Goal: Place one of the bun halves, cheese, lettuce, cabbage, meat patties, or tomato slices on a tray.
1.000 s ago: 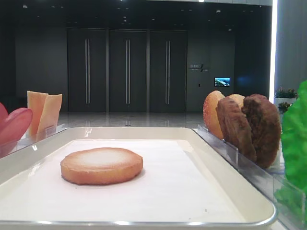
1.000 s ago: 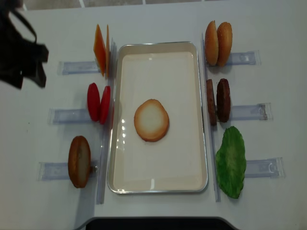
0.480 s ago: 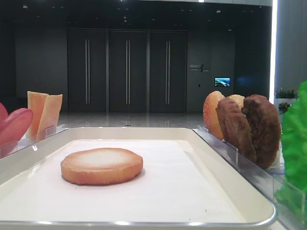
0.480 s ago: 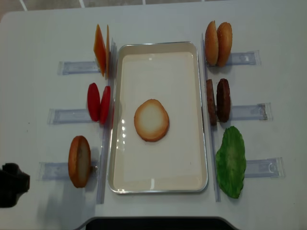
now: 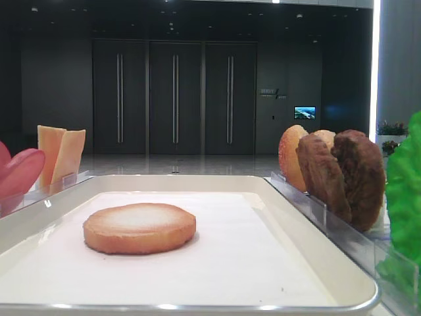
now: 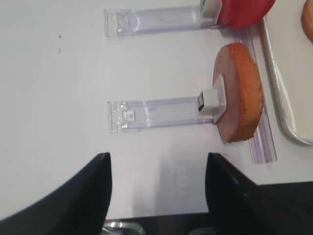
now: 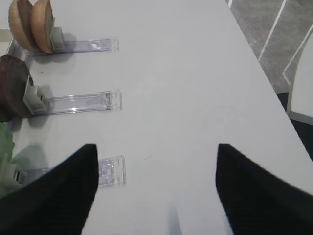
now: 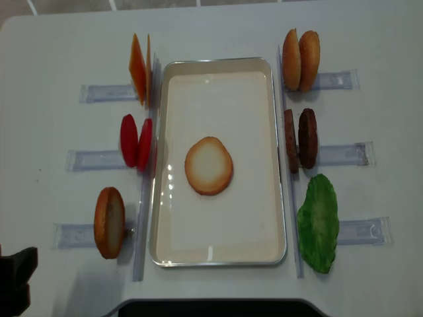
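Observation:
One bun half [image 8: 209,165] lies flat on the white tray [image 8: 218,63], also seen low in the front view as bun half [image 5: 139,228]. Another bun half [image 6: 238,105] stands in a clear rack left of the tray. My left gripper [image 6: 157,155] hovers open and holding nothing over bare table in front of that rack. My right gripper [image 7: 155,147] is open above the table, right of the racks holding meat patties [image 8: 301,139], lettuce [image 8: 318,223] and two bun halves [image 8: 301,59]. Cheese [image 8: 139,69] and tomato slices [image 8: 136,141] stand left of the tray.
Clear plastic racks [image 8: 106,92] stick out on both sides of the tray. The table's front edge [image 6: 195,203] runs just under my left gripper. A dark part of the left arm [image 8: 14,281] shows at the front left corner. The table's right edge [image 7: 254,54] drops to the floor.
The left arm swept from the far left corner of the table to the front left corner and now sits slightly lower there. The foods and tray have not moved.

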Controlling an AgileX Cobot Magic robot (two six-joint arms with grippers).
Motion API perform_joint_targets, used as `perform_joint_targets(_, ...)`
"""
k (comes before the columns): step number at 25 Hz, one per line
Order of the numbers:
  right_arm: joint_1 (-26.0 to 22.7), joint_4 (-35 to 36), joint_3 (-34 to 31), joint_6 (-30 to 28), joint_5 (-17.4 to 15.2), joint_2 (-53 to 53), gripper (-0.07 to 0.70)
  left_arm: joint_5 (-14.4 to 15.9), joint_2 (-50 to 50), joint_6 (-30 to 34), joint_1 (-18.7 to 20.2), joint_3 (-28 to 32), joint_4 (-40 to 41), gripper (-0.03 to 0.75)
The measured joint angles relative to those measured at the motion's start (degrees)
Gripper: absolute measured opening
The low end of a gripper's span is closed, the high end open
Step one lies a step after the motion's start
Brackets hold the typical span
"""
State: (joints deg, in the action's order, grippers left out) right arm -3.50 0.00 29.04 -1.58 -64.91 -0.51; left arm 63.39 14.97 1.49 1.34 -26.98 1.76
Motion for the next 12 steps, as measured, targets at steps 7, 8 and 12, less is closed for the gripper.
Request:
perform_joint_targets(7,0.0,0.0,0.0,0.0,0.0,0.0,0.482,0.1,-14.3,0.5,0.0,0.0,-0.3,0.464)
perform_joint_targets(8,0.0,0.0,0.0,0.0,0.0,0.0,0.482,0.1,-15.4,0.6,0.0,0.0,-0.3,0.464)
perform_joint_targets(12,0.0,0.0,0.0,0.0,0.0,0.0,0.482,0.2,-15.8,0.6,0.0,0.0,-0.4,0.464)
